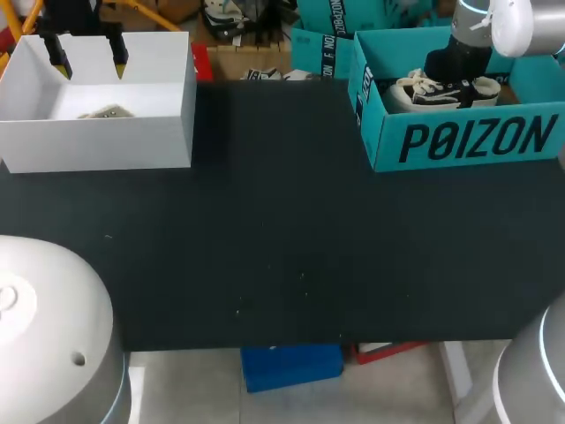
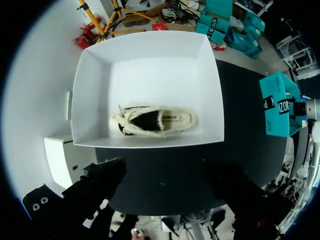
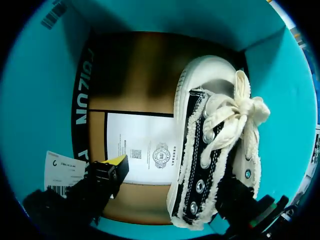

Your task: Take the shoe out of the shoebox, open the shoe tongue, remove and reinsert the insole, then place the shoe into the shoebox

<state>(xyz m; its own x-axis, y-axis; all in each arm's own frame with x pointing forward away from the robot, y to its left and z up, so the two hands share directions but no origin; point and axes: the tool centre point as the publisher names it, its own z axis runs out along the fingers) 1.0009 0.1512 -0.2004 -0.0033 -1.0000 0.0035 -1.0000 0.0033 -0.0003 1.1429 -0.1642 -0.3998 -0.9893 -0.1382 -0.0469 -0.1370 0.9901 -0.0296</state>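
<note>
The teal shoebox [image 1: 459, 141] stands at the upper right of the frame on the dark table [image 1: 282, 247], with the black-and-cream shoe [image 1: 441, 90] inside it, laces tied. The right arm [image 1: 472, 35] comes down into this box. In its wrist view the right gripper [image 3: 175, 175] is spread wide around the shoe's heel end. One yellow-tipped finger [image 3: 107, 175] is over the box floor, apart from the shoe, and the other is at the shoe's far side. At the upper left, the white box [image 1: 159, 132] holds a second shoe [image 1: 106, 112]. The left gripper [image 1: 88, 55] hangs above that box's front side, fingers wide apart and holding nothing
</note>
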